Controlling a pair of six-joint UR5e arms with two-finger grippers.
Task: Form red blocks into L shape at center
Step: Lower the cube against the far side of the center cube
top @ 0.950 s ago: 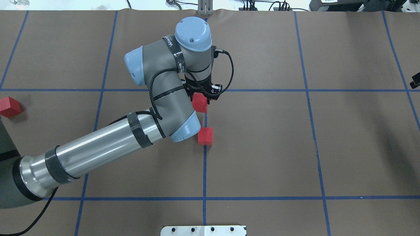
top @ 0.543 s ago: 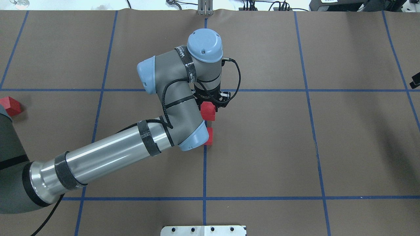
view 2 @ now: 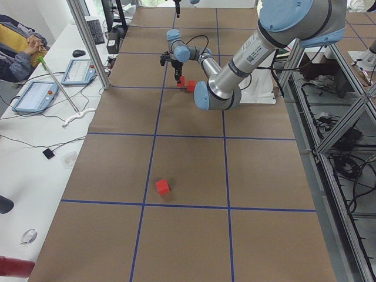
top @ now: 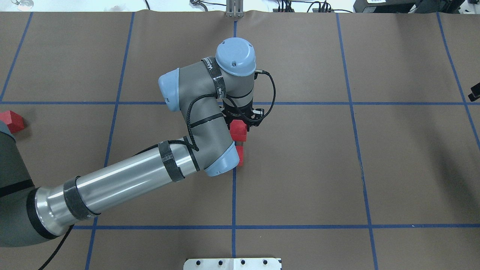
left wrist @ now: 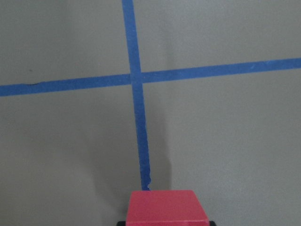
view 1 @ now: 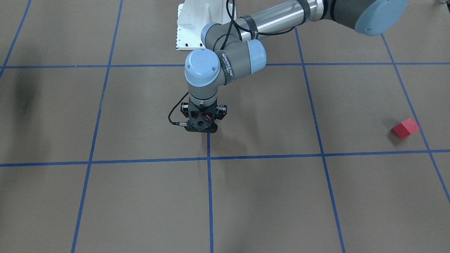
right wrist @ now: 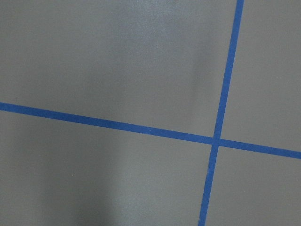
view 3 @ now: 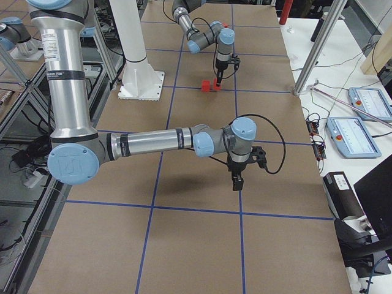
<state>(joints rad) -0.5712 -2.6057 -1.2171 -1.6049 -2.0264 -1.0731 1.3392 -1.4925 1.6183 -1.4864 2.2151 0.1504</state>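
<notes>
Moved slightly right, left fingers [view 3: 219, 76] pinch one red block [top: 238, 129] beside the resting block [top: 240, 156].

Small matte red cubes: three. First cube [top: 238, 129], second cube [top: 240, 156], third cube [top: 11, 120].
Grey and silver robot arms with pale blue joint caps: two. Left arm [top: 112, 183], right arm [view 3: 153, 142].
Black two-finger claws: two. Left claw [top: 240, 123], right claw [view 3: 237, 179].
Brown paper-covered desk [top: 393, 168] with blue tape grid: one.
White metal base plate [top: 232, 263]: one.
Grey control tablets with blue screens: two. Near tablet [view 3: 354, 136], far tablet [view 3: 370, 103].
</notes>
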